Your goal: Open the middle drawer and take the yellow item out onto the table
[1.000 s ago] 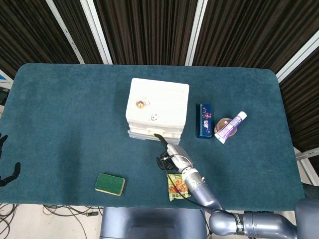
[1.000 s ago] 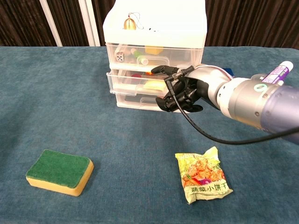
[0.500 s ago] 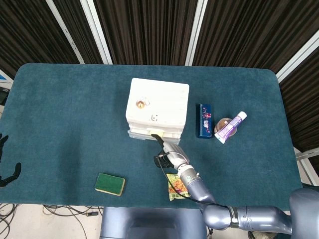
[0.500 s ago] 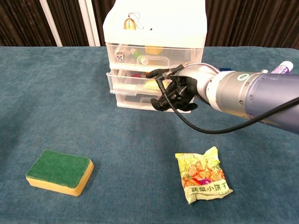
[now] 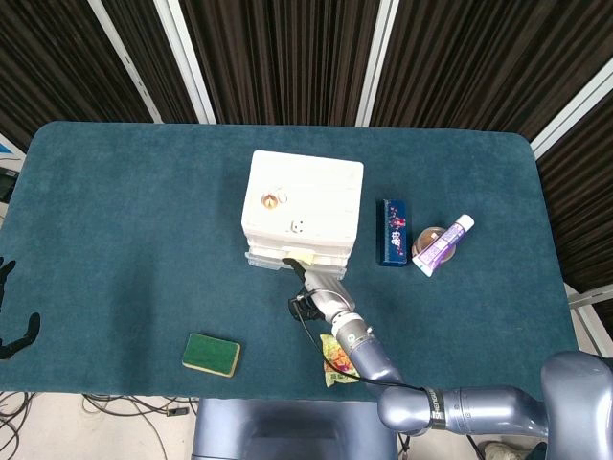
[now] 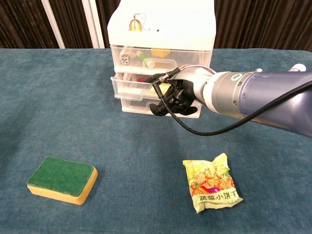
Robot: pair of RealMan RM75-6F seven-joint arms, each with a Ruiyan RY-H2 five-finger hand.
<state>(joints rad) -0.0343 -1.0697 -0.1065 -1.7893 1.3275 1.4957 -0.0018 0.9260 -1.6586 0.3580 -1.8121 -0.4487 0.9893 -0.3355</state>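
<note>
Right hand (image 6: 174,96) sits at the front of the middle drawer (image 6: 134,88), fingers curled in toward it. Cannot tell whether they clamp anything. A second ago the hand was further right along the drawer front; it has slid left along the cabinet face and still covers the drawer's right part. In the head view the hand (image 5: 308,287) is tight against the drawer unit (image 5: 303,210), about as close as before.

Middle drawer is pulled out a little past the ones above and below, same as earlier. Yellow item (image 6: 146,87) is inside that drawer, partly hidden behind the hand.

Left hand (image 5: 10,321) is at the far left edge of the head view, off the worktop (image 5: 134,220), fingers apart, unchanged.

On the worktop: snack packet (image 6: 211,182) below the right arm, green sponge (image 6: 62,179) to the front left. Right of the unit: dark blue box (image 5: 392,232), purple tube (image 5: 442,244). None have moved.
</note>
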